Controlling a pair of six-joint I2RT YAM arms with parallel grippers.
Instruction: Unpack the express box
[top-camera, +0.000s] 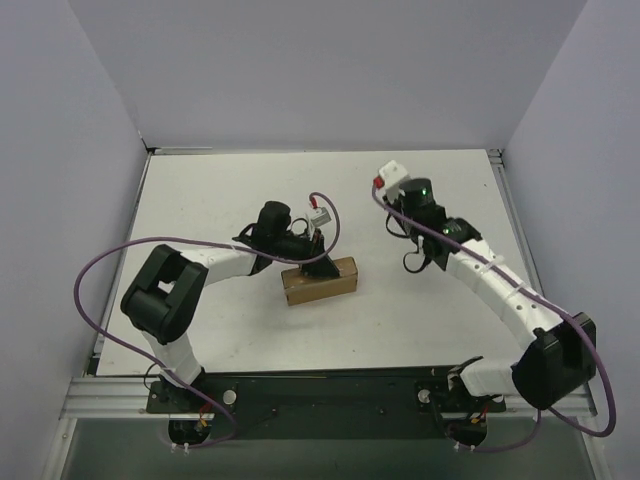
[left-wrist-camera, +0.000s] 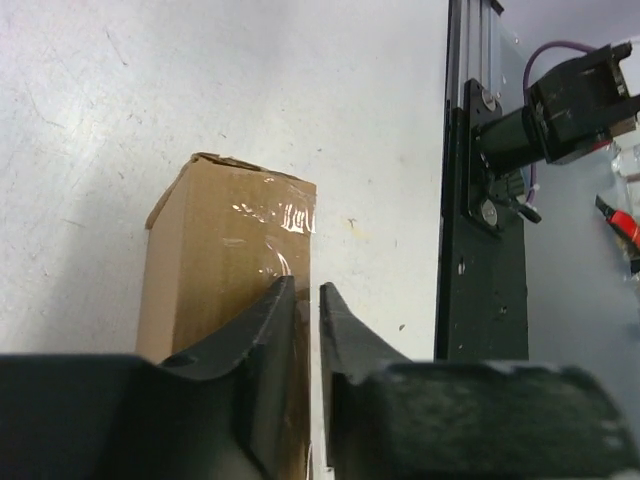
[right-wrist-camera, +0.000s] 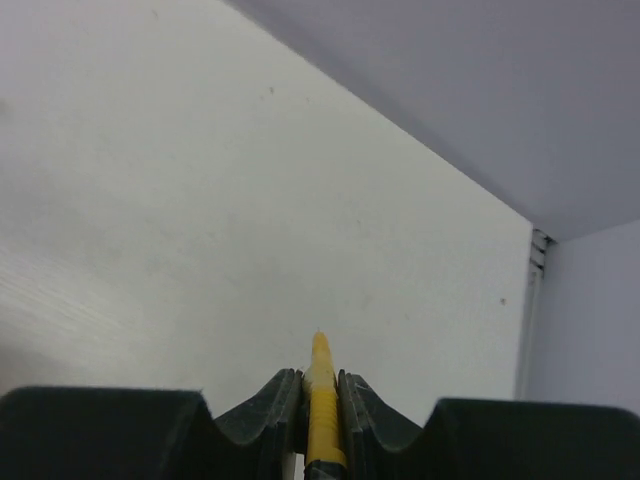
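Box unopened. Right gripper (right-wrist-camera: 320, 375), two o'clock from the taped brown cardboard express box (left-wrist-camera: 225, 260), clamps a slim yellow utility knife (right-wrist-camera: 321, 415). Left gripper (left-wrist-camera: 307, 285) is barely parted, empty. Next, I judge, the knife must be let go.

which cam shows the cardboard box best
Left wrist: the express box sits close and large, shiny tape visible. Top external shows it small, partly under the left gripper. Right wrist shows no box.

The left arm (top-camera: 200, 270) bends toward frame centre, left pincer (left-wrist-camera: 307, 290) slightly parted. The right arm (top-camera: 500, 285) reaches upper right, right pincer (right-wrist-camera: 320, 378) clamped on a yellow knife (right-wrist-camera: 322, 425).
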